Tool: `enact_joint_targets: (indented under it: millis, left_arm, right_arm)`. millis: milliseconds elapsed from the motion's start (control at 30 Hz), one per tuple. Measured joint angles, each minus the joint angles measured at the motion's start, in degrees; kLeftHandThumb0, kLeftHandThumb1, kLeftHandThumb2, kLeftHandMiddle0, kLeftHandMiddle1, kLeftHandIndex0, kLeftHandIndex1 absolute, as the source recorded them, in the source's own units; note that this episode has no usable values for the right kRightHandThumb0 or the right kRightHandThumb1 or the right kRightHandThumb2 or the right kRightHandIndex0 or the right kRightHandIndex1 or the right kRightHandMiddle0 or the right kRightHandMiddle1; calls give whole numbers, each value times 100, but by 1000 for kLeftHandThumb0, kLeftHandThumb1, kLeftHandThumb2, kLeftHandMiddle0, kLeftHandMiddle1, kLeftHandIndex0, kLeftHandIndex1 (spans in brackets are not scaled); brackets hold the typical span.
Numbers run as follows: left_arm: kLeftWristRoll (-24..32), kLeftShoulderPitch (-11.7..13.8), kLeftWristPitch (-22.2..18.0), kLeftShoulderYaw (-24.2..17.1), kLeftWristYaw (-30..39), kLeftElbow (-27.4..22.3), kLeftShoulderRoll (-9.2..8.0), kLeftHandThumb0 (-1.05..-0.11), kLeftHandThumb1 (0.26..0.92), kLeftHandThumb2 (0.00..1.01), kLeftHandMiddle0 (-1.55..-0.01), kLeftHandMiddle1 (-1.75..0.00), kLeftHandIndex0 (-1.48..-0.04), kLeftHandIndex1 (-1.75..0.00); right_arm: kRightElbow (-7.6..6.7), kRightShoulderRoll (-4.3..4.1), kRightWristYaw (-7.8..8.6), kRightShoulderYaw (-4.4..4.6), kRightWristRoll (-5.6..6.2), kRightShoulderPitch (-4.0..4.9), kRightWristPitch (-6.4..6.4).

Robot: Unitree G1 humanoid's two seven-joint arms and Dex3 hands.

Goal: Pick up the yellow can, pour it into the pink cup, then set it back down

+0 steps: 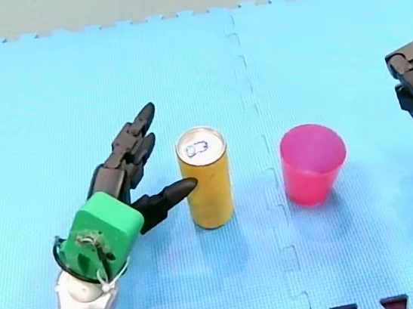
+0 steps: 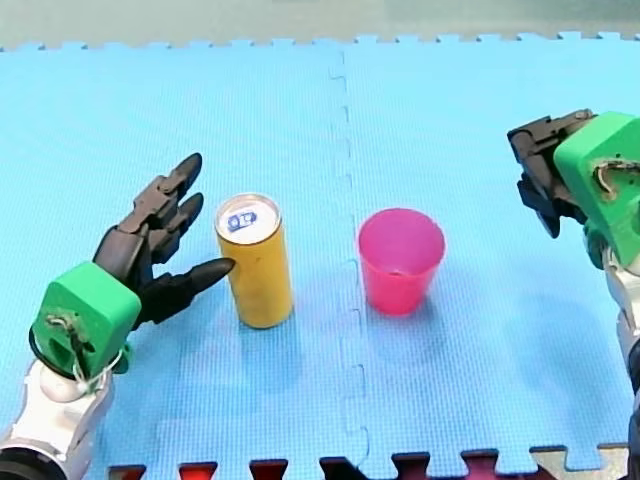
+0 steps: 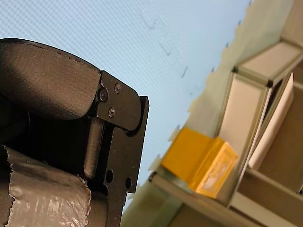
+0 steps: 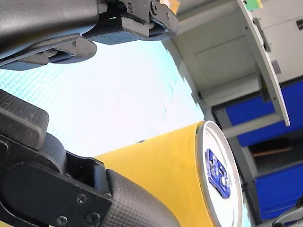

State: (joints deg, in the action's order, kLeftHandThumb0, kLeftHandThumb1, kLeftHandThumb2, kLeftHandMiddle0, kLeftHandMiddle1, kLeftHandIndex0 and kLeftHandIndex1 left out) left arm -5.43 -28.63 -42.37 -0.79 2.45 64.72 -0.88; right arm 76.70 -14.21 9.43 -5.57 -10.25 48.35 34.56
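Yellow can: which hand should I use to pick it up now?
Left. The left hand is open right beside the yellow can, while the right hand sits far off, beyond the pink cup.

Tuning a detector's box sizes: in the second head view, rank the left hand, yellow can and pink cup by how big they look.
1. Left hand, beside the can.
2. Yellow can.
3. Pink cup.
Can and cup are close: can taller, cup wider. The right hand is at the right edge, unranked.
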Motion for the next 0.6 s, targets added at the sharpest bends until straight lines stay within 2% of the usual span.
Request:
enact_joint_targets:
  millis: [167, 267, 400, 600]
  left_arm:
    - [-26, -50, 56, 51, 43, 53, 37, -1041, 825, 0, -333, -11, -232, -2]
    - [-32, -36, 56, 87, 132, 56, 56, -1026, 804, -1, -334, -9, -232, -1]
    - [7, 13, 45, 93, 261, 54, 85, -998, 743, -1, -327, -2, -231, 0]
    - [185, 48, 52, 50, 585, 9, 110, -972, 718, 0, -311, 0, -226, 0]
  right_arm:
    - [7, 0, -14, -3, 0, 0, 0]
    - [10, 2, -14, -10, 2, -1, 0]
    - [15, 3, -13, -21, 3, -1, 0]
    - [19, 5, -12, -24, 3, -1, -1]
